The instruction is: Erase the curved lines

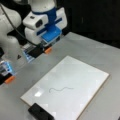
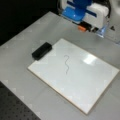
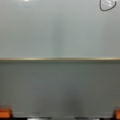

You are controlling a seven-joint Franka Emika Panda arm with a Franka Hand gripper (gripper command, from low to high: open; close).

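Note:
The curve lines are one thin grey squiggle on the white board, and they show whole in both front views. The wrist view catches only a dark loop of the curve lines at its top right. My blue and white gripper hangs above the grey table, off the board's far edge and well away from the stroke. It is open and holds nothing. Its orange fingertips sit at the bottom corners of the wrist view. One orange fingertip shows in a front view.
A black eraser block lies at the middle of one edge of the board. The board's wooden edge crosses the wrist view. The grey table surrounds the board, with dark background beyond.

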